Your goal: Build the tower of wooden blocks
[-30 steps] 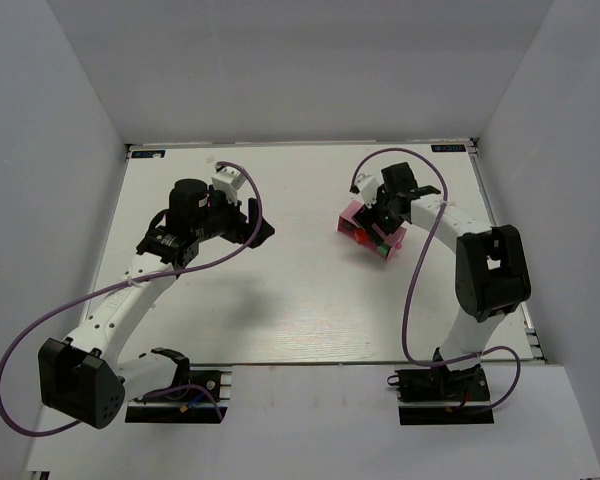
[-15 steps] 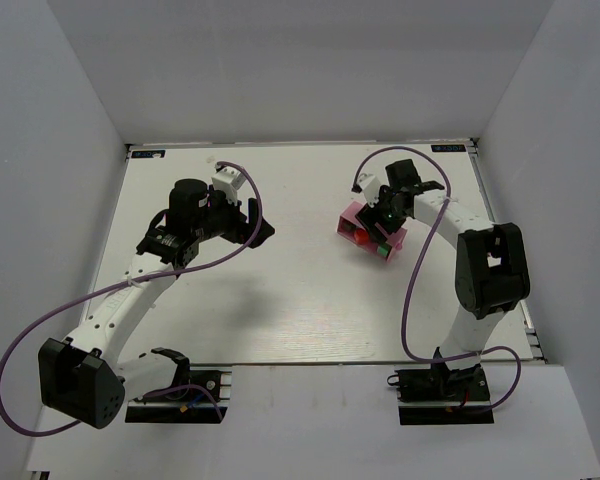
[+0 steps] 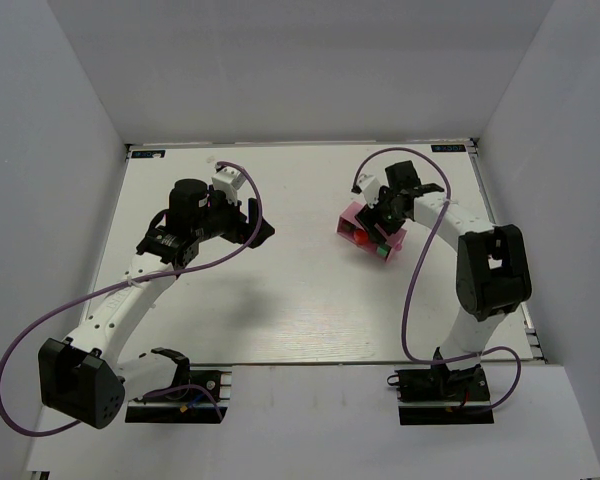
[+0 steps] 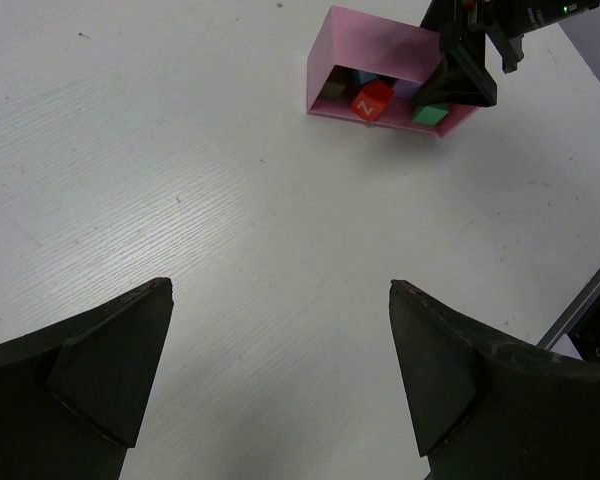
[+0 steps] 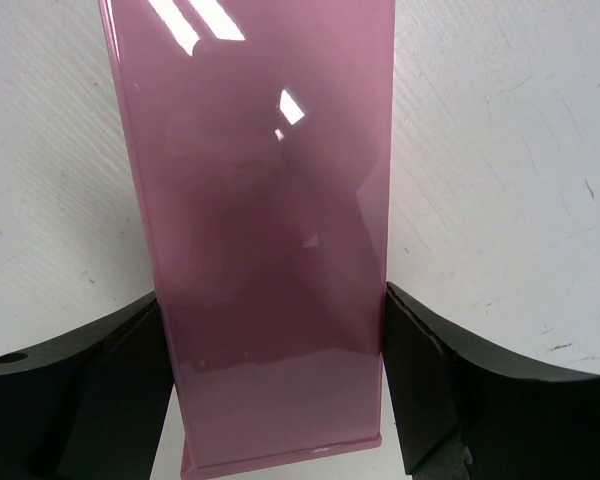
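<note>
The pink tray (image 3: 350, 214) is tipped on its side on the table at right of centre, its open side facing the near left. Wood blocks sit in the opening: a red one (image 4: 371, 99), a blue one (image 4: 364, 77) and a green one (image 4: 431, 114); red (image 3: 363, 238) and green (image 3: 381, 247) also show from above. My right gripper (image 3: 382, 220) is shut on the tray; in the right wrist view its fingers (image 5: 430, 380) press both sides of the tray's glossy bottom (image 5: 260, 180). My left gripper (image 4: 280, 290) is open and empty above bare table, left of the tray.
The white table (image 3: 300, 300) ends at a raised far edge (image 3: 300, 146) and a right rail (image 3: 500, 250). The left arm's purple cable (image 3: 40, 320) loops out past the left side. Grey walls stand on three sides.
My right gripper has turned slightly with the tray, and the red block still shows at the tray's opening. The left arm has not moved.
</note>
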Robot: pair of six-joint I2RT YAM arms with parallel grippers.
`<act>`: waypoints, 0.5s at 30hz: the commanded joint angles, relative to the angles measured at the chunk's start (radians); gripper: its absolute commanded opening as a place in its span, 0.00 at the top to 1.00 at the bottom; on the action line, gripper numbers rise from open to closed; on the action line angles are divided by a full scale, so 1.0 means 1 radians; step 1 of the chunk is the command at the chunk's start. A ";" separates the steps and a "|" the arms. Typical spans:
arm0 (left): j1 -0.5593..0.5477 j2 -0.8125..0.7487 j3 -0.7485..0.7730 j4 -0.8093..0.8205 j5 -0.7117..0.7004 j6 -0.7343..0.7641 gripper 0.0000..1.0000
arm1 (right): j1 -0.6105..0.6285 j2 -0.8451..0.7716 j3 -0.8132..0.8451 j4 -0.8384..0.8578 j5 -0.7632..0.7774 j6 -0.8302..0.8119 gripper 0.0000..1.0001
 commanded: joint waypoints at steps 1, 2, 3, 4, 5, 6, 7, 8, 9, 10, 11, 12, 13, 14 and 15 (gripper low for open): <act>0.006 -0.021 -0.006 0.023 0.017 0.009 0.00 | 0.007 -0.076 -0.024 0.075 0.029 0.027 1.00; 0.006 -0.021 -0.006 0.023 0.017 0.009 0.00 | 0.009 -0.085 -0.031 0.108 0.035 0.030 1.00; 0.006 -0.021 -0.006 0.023 0.017 0.009 0.00 | 0.014 -0.101 -0.043 0.119 0.051 0.036 1.00; 0.006 -0.021 -0.006 0.023 0.017 0.009 0.00 | 0.014 -0.105 -0.058 0.145 0.075 0.036 1.00; 0.006 -0.021 -0.006 0.023 0.017 0.009 0.00 | 0.020 -0.121 -0.066 0.158 0.084 0.037 1.00; 0.006 -0.021 -0.006 0.023 0.017 0.009 0.00 | 0.027 -0.134 -0.077 0.181 0.101 0.036 1.00; 0.006 -0.021 -0.006 0.023 0.017 0.009 0.00 | 0.029 -0.139 -0.092 0.201 0.127 0.036 1.00; 0.006 -0.021 -0.006 0.023 0.017 0.009 0.00 | 0.037 -0.163 -0.098 0.228 0.155 0.033 1.00; 0.006 -0.021 -0.006 0.023 0.017 0.009 0.00 | 0.046 -0.167 -0.124 0.251 0.157 0.031 1.00; 0.006 -0.021 -0.006 0.023 0.017 0.009 0.00 | 0.055 -0.174 -0.130 0.264 0.216 0.027 1.00; 0.006 -0.021 -0.006 0.023 0.017 0.009 0.00 | 0.061 -0.185 -0.138 0.276 0.230 0.025 1.00; 0.006 -0.021 -0.006 0.023 0.017 0.009 0.00 | 0.067 -0.196 -0.155 0.305 0.238 0.022 1.00; 0.006 -0.021 -0.006 0.023 0.017 0.009 0.00 | 0.084 -0.199 -0.161 0.311 0.265 0.020 1.00; 0.006 -0.021 -0.006 0.023 0.017 0.009 0.00 | 0.087 -0.204 -0.164 0.317 0.278 0.017 1.00; 0.006 -0.021 -0.006 0.023 0.017 0.009 0.00 | 0.090 -0.201 -0.163 0.317 0.279 0.016 1.00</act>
